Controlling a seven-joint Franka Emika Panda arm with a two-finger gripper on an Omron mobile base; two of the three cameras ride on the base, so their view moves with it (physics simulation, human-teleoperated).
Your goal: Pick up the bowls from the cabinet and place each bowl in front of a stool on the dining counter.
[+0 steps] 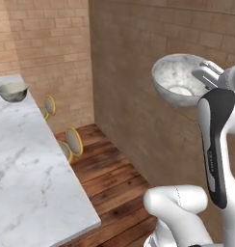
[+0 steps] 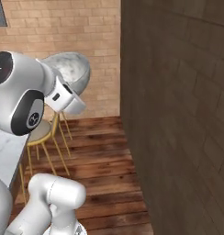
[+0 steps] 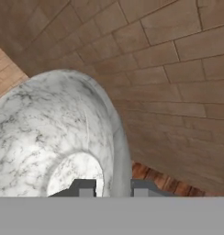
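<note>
Speckled stone bowl [image 1: 179,79] sits pinched by its rim in the end effector [image 3: 113,187], carried high for transport. The surface [image 1: 28,173] lies off to its side, other bowl [image 1: 13,91] already parked there.

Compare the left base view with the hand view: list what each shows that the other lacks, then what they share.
Left base view alone: the dining counter, the patterned bowl standing on its far end, and stools along its right side. Hand view alone: the fingertips either side of the stone bowl's rim, the gripper shut on it. Shared: the stone bowl held up in the air, the brick wall behind it and the wooden floor.
</note>
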